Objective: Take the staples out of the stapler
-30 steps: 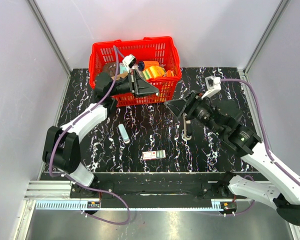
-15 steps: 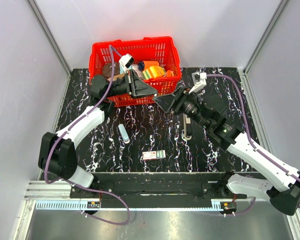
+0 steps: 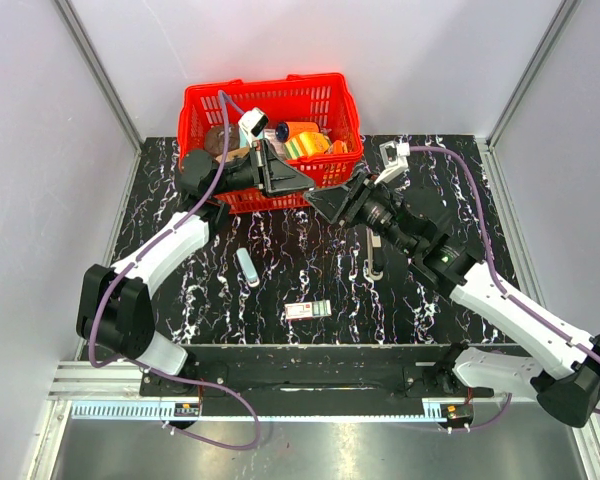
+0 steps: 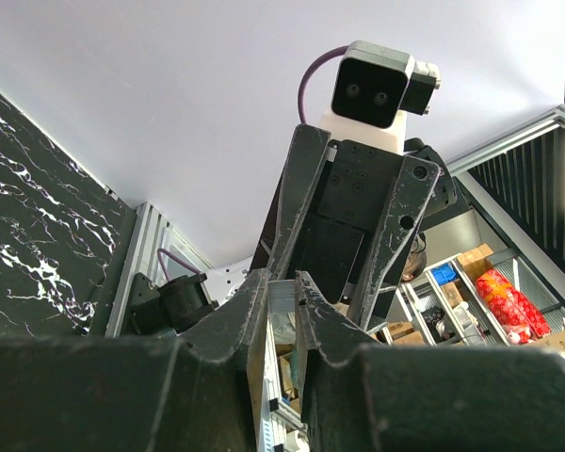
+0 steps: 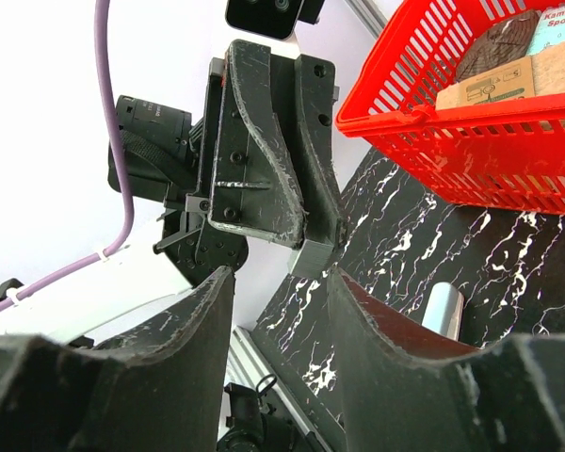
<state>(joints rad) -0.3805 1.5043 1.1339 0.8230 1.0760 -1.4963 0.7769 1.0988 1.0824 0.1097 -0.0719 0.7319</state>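
Where right arm point(image 3: 430, 250) crosses — stapler point(image 3: 374, 262) part-hidden.

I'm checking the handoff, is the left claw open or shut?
Shut. The right wrist view shows the left claw pinching a small grey piece at its tips; what the piece is, I cannot tell.

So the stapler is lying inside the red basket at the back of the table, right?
No. The stapler is lying on the table, in front of the red basket at the back, not inside it. The top view shows this.
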